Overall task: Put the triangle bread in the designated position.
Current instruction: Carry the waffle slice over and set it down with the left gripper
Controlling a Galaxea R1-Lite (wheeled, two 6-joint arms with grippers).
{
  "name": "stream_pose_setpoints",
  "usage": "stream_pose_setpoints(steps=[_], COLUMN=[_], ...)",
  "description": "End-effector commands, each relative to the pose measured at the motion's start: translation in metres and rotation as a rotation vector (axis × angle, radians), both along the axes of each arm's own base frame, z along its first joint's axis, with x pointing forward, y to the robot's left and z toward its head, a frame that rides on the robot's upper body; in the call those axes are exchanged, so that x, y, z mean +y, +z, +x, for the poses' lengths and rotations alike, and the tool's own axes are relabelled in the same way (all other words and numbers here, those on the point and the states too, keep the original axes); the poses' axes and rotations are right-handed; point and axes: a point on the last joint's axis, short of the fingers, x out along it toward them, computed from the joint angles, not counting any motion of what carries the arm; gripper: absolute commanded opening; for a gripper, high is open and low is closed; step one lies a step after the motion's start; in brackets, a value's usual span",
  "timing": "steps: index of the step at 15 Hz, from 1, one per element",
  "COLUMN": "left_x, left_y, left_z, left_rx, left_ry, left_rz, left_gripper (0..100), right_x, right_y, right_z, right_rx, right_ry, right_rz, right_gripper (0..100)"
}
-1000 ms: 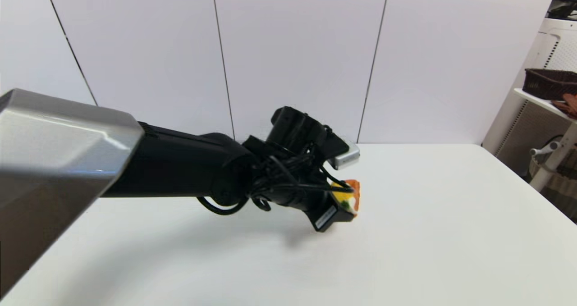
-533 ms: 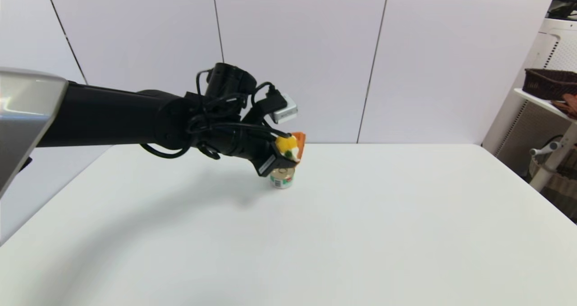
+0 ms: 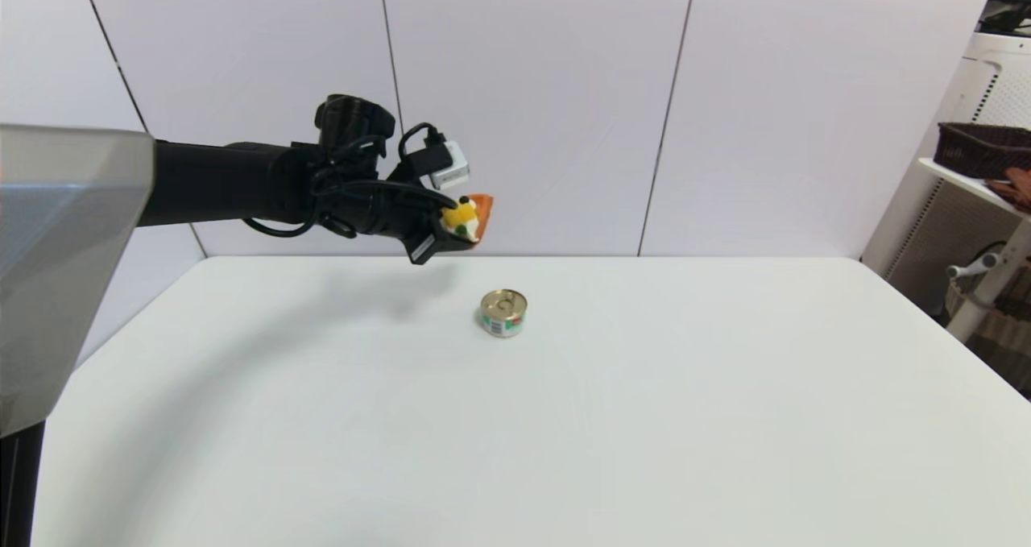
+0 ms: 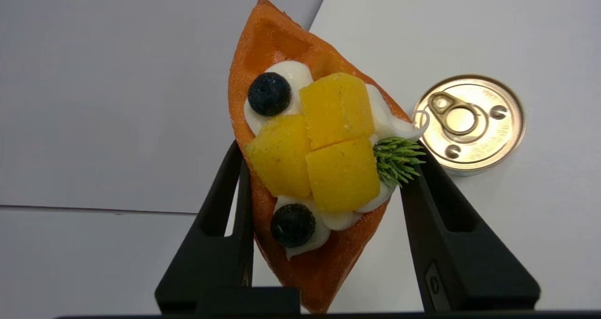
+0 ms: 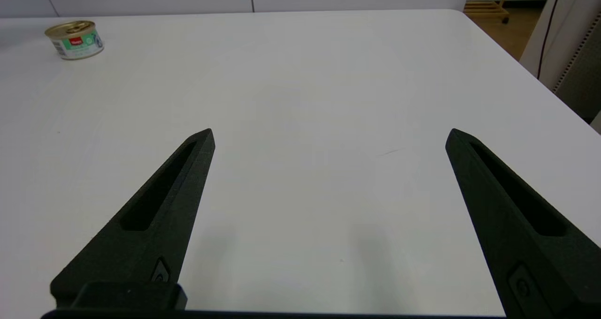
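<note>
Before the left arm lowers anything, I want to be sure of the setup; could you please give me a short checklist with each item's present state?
1. Left tool shut on the triangle bread: ok.
2. Bread clear of the table, held in the air: ok.
3. Tin can upright on the table, apart from the bread: ok.
4. Toppings in place on the bread: ok.
5. Designated position marked on the table: cannot tell; no marker shows.
6. Right tool open, low over bare table, away from the can: ok.
</note>
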Motion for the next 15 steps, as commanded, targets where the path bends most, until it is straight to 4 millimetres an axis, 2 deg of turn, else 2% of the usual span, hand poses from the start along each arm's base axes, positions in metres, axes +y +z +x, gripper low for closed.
stream_pose_setpoints(steps=[1, 5, 15], left_x=[0.001, -0.003, -0.016], left_y=[-0.042, -0.065, -0.076], left_z=[0.043, 0.051, 0.058], left_rx=[0.007, 0.053, -0.004], left_ry=[-0.043, -0.084, -0.161], left_rz=[0.006, -0.004, -0.058], left_gripper=[0, 0, 0], right_x=[0.0, 0.0, 0.0], right_y=[0.0, 0.0, 0.0], right_z=[0.0, 0.0, 0.0], right_rx=[0.001, 0.001, 0.001], right_ry=[0.001, 0.001, 0.001], right_rz=[0.0, 0.0, 0.0], right_gripper=[100, 100, 100])
